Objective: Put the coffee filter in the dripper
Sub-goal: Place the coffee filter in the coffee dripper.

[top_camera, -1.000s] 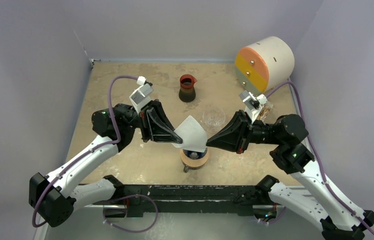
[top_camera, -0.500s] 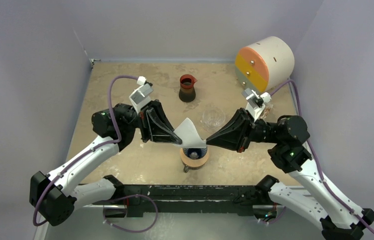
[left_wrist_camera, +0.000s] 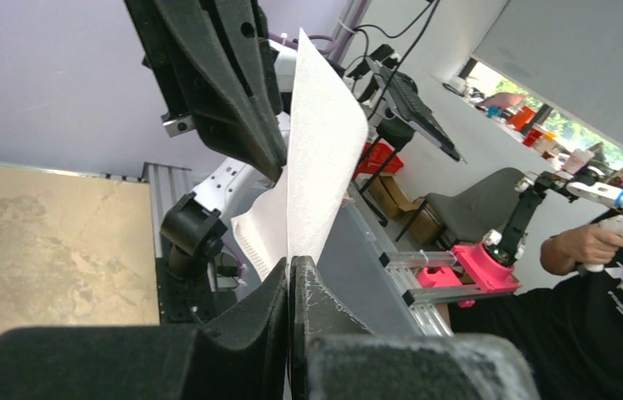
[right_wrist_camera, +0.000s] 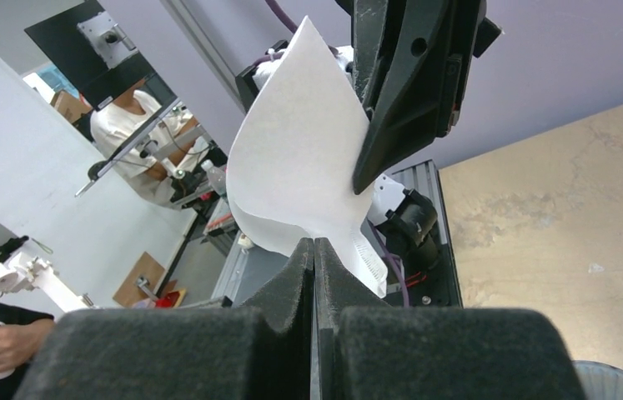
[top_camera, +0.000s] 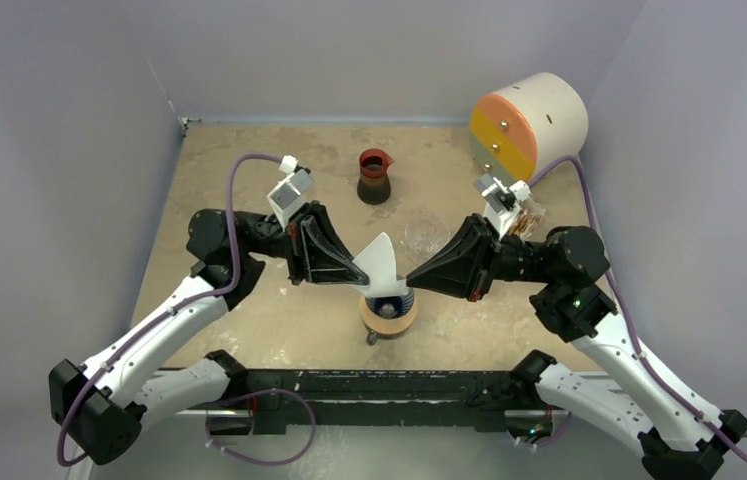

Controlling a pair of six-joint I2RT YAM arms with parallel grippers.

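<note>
The white paper coffee filter [top_camera: 382, 260] hangs between my two grippers, folded into a narrow upright V. Its lower tip is well above the deep-blue ribbed dripper [top_camera: 390, 301]. The dripper rests on a tan wooden ring [top_camera: 387, 320]. My left gripper [top_camera: 364, 279] is shut on the filter's left edge, and my right gripper [top_camera: 406, 281] is shut on its right edge. The left wrist view shows the filter [left_wrist_camera: 320, 158] rising from my shut left gripper [left_wrist_camera: 291, 262]. In the right wrist view the filter [right_wrist_camera: 299, 167] curves up from my shut right gripper [right_wrist_camera: 314, 243].
A dark carafe with a red rim [top_camera: 375, 178] stands behind the dripper. A clear glass cup [top_camera: 426, 235] sits just behind my right gripper. A large cylinder with an orange and yellow face [top_camera: 529, 125] fills the back right corner. Walls enclose the table.
Both grippers have barely moved. The filter is still held between them over the dripper.
</note>
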